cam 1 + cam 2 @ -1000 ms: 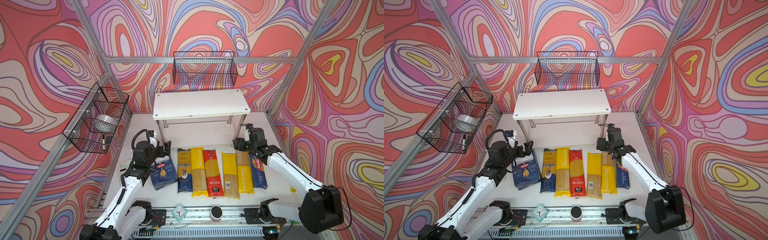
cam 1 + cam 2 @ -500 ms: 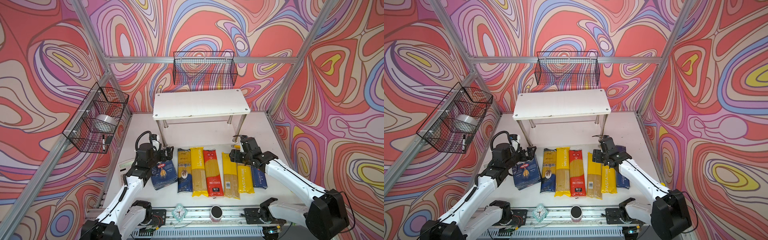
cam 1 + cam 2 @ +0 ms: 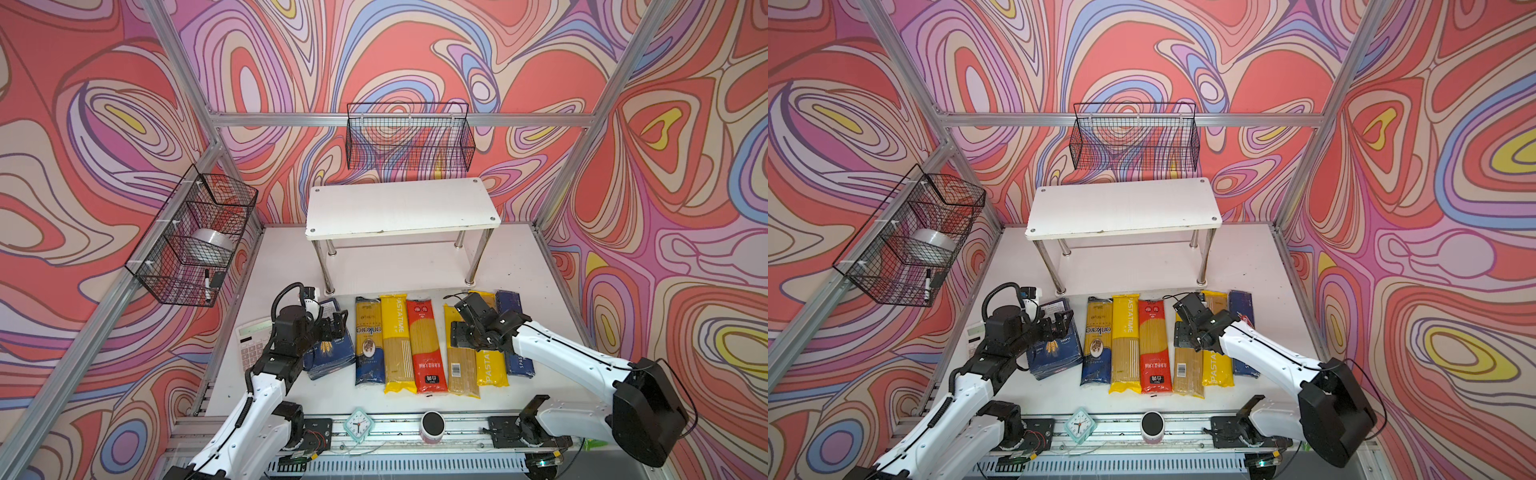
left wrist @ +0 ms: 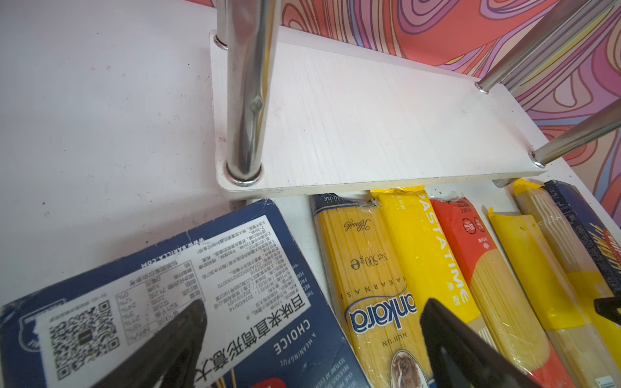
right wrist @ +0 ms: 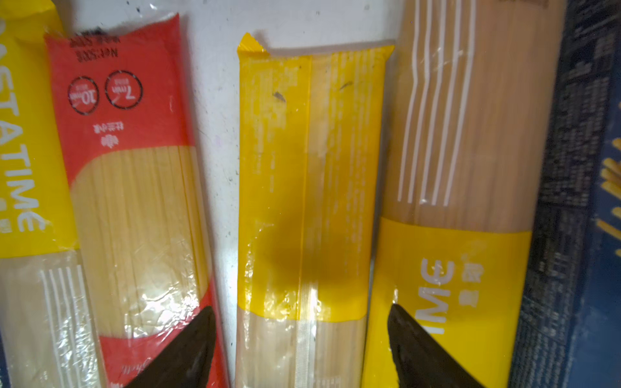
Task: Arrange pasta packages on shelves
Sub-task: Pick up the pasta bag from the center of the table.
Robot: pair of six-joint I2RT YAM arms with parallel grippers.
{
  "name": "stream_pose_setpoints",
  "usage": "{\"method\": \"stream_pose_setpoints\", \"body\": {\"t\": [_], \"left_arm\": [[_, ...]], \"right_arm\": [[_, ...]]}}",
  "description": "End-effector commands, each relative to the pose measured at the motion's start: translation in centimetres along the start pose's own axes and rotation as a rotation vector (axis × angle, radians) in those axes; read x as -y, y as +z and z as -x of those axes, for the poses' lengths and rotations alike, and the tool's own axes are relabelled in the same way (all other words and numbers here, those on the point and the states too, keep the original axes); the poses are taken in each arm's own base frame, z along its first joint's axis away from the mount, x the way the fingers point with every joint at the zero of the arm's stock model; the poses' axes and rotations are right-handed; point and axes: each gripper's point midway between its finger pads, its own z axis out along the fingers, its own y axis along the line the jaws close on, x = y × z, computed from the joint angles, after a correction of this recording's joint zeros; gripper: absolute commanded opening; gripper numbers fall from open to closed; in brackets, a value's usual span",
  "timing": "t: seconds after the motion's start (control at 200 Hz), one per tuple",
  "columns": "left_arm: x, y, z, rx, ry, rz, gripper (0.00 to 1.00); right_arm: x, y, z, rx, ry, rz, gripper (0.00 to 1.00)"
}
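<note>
Slim blue box (image 3: pixel 508 301) — half behind arm (image 3: pixel 557 353)

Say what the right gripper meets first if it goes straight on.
Probably the yellow barcode bag: the right gripper, open, points down at it, between the red bag and the PASTATIME bag. Its height above is unclear.

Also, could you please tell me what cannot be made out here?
- White plastic calculator: both top views, largely behind the left arm.
- Narrow dark-blue pasta box: both top views, middle under the right arm; right wrist view, blurred and cropped.
- Small green packet: a top view, mostly behind the right arm's base.
</note>
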Motion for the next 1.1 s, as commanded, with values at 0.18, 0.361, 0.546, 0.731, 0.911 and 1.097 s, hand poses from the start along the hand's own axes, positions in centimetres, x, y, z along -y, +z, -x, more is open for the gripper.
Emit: {"method": "stream_pose_setpoints", "body": {"t": [0.18,0.361,0.546,0.731,0.911,1.097], "left_arm": [[0.3,-0.1,1.0,0.022,0.056,0.003,1.00],[-0.3,-0.5,1.1,0.047,0.080,0.039,1.00],[-0.2,-0.4,1.1,0.046,0.085,0.029,1.00],[-0.5,-0.5,1.2,0.051,0.077,0.046,1.00],[-0.3,-0.2,1.1,0.037,0.081,0.037,1.00],[-0.4,-0.3,1.2,0.040,0.079,0.044,1.00]], "right_arm": [[1.1,1.8,-1.9,-0.026,-0.002,-0.077,0.84],[0.2,3.0,-2.3,-0.020,-0.007,-0.017,0.84],[-0.6,3.3,-1.8,-0.002,-0.013,0.011,0.84],[-0.1,3.8,-2.3,-0.024,-0.010,-0.017,0.84],[0.8,4.3,-2.9,-0.041,0.012,-0.059,0.84],[1.4,4.6,-3.2,-0.054,0.016,-0.098,0.84]]}}
